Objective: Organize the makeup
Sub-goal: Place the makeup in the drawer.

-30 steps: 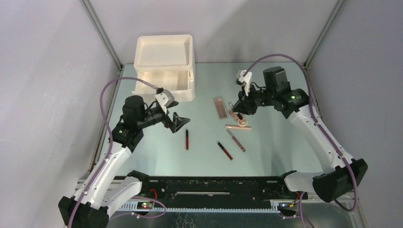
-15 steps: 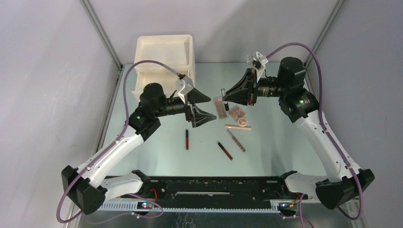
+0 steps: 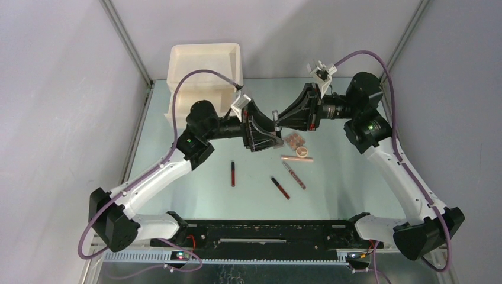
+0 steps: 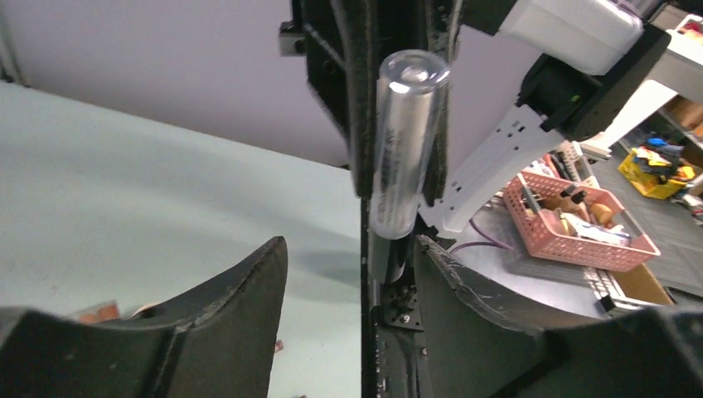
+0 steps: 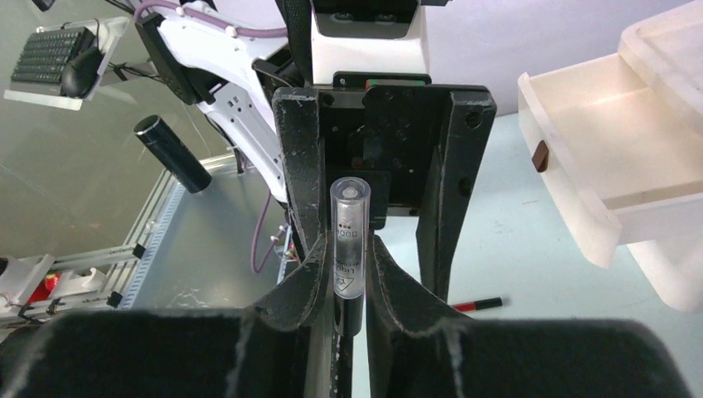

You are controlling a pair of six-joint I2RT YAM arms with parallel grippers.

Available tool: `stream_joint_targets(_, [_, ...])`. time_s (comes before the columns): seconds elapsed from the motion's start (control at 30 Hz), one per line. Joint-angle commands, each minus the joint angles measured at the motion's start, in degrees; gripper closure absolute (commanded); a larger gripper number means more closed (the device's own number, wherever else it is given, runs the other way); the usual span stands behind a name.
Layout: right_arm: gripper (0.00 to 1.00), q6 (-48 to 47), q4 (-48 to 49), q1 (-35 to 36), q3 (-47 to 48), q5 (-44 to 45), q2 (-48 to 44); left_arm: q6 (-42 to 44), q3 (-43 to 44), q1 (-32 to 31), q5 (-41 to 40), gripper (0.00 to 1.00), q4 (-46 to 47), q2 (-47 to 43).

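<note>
My right gripper [image 3: 278, 122] [image 5: 348, 249] is shut on a clear tube with a black cap [image 3: 275, 114] [image 5: 348, 215] and holds it in the air over the table's middle. My left gripper [image 3: 274, 131] [image 4: 348, 245] faces it, open. Its fingers stand on either side of the tube [image 4: 406, 141] without touching it. More makeup lies below on the table: a dark-red tube [image 3: 232, 173], a second one [image 3: 280, 187], a thin brown pencil [image 3: 294, 176], a peach stick [image 3: 296, 158], a round pot [image 3: 303, 152] and a pink-brown palette [image 3: 294, 140].
The cream drawer box [image 3: 204, 77] stands at the back left with a drawer pulled out [image 5: 613, 157]. Metal frame posts rise at both back corners. Both arms meet over the centre, above the makeup.
My right gripper has lifted the tube off the table and turned towards the left arm. The left arm has swung right to meet it, and its jaws have narrowed around the tube.
</note>
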Motion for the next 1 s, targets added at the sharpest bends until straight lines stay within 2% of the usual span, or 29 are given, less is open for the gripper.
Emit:
stream_joint_targets(0.0, [0.94,4.29,4.96,0.44,0.16,-1.01,0.35,-5.60,3.66,-1.18,3.46,0.41,8.12,0.87])
stream_joint_targets(0.2, [0.93,3.89,4.41,0.51,0.13,-0.86,0.95,-5.91,3.14,-1.70,4.78,0.67,9.80,0.81])
stream_joint_targets(0.33, [0.91,0.52,0.85,0.60,0.09,-0.41,0.80,-4.42,2.46,-1.62,4.61,0.88,9.93,-0.12])
stream_joint_targets(0.37, [0.86,-0.25,-0.59,0.54,-0.01,-0.36,0.73,-3.72,2.47,-1.53,4.53,0.93,9.35,-0.34])
stream_joint_targets(0.4, [0.71,-1.22,-1.68,0.45,0.04,-0.09,0.46,-2.58,2.72,-1.38,4.31,0.99,7.95,-0.57])
stream_joint_targets(0.43, [0.53,-2.54,-2.98,0.23,0.13,0.49,0.05,-0.92,3.10,-1.18,3.94,1.00,5.90,-0.95])
stream_joint_targets(0.47, [0.42,-4.48,-4.59,-0.14,0.15,1.26,-0.62,1.52,3.62,-0.85,3.33,1.00,2.73,-1.53])
stream_joint_targets(0.57, [0.04,-11.07,-10.62,-2.74,0.10,4.14,-3.15,15.82,5.98,0.78,-1.75,1.00,-12.73,-4.05])
stream_joint_targets(0.67, [0.00,-20.54,-19.37,-6.39,0.04,6.14,-5.72,31.99,7.95,4.22,-12.27,1.00,-30.29,-7.25])
stream_joint_targets(0.73, [0.00,-27.25,-27.07,-8.83,0.02,7.35,-6.64,43.85,8.18,6.94,-21.55,1.00,-37.48,-8.80])
stream_joint_targets(0.87, [0.00,-35.02,-36.70,-11.38,-3.74,13.38,-8.32,67.02,4.75,11.89,-39.88,1.00,-40.69,-9.40])
stream_joint_targets(0.97, [0.00,-37.02,-39.06,-11.61,-7.43,15.41,-9.59,75.71,4.66,17.19,-44.62,1.00,-40.20,-6.56])
